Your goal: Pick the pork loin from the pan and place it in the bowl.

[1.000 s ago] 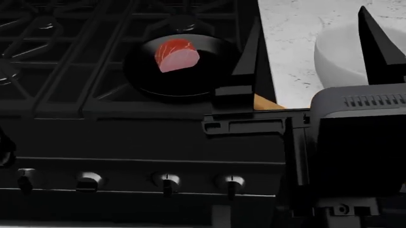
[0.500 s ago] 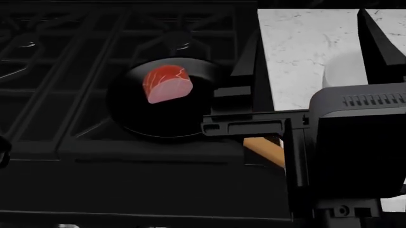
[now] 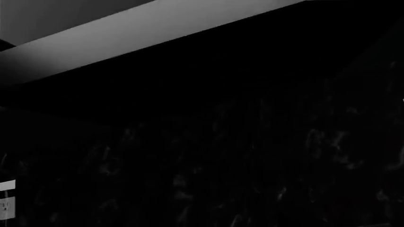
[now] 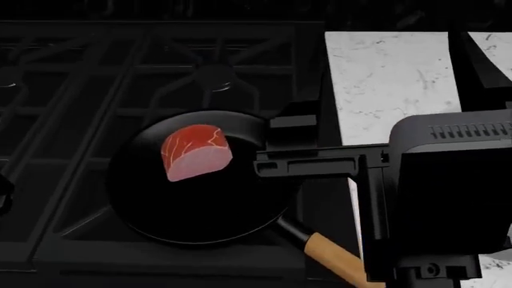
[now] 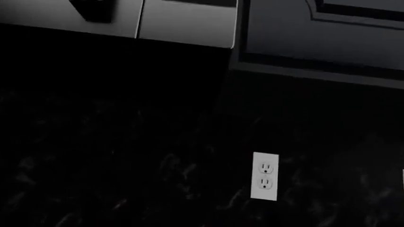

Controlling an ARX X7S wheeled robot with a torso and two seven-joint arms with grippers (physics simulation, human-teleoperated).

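The pork loin (image 4: 196,153), red on top with a pale pink cut side, lies in the black pan (image 4: 200,213) on the stove. The pan's tan wooden handle (image 4: 336,259) points toward the near right. My right gripper (image 4: 389,54) is open, its two dark fingers spread wide over the counter edge, to the right of the pan and apart from the meat. Nothing sits between its fingers. The bowl is hidden from view. Both wrist views show mostly dark wall, and the left gripper does not appear.
Black stove grates (image 4: 80,90) surround the pan. A white marble counter (image 4: 384,90) lies to the right of the stove. The right wrist body (image 4: 448,180) blocks the near right. A wall outlet (image 5: 265,176) shows in the right wrist view.
The head view has shifted: pan and pork loin slid down and left in the picture, the stove knobs dropped out of view, and the bowl went out of sight. The right gripper stays open.
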